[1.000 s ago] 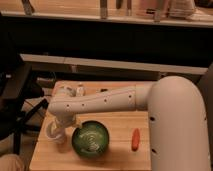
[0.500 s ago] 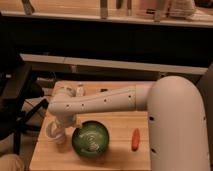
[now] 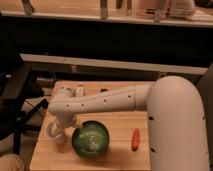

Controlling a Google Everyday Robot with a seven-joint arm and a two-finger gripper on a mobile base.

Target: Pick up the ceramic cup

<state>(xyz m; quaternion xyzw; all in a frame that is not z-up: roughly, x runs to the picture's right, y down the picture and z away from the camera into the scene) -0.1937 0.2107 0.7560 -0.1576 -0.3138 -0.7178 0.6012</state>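
Note:
The ceramic cup (image 3: 56,134), small and whitish, stands at the left of the wooden table (image 3: 115,155), just left of the dark green bowl (image 3: 90,139). My gripper (image 3: 61,126) is at the end of the white arm (image 3: 105,102) that reaches in from the right. It hangs down right at the cup, partly covering it. Whether it touches the cup does not show. A small orange carrot (image 3: 135,139) lies on the table to the right of the bowl.
A small white object (image 3: 80,90) stands near the table's back edge. A black chair (image 3: 15,100) is to the left of the table. A long dark counter (image 3: 110,35) runs along the back. The robot's white body (image 3: 180,130) fills the right side.

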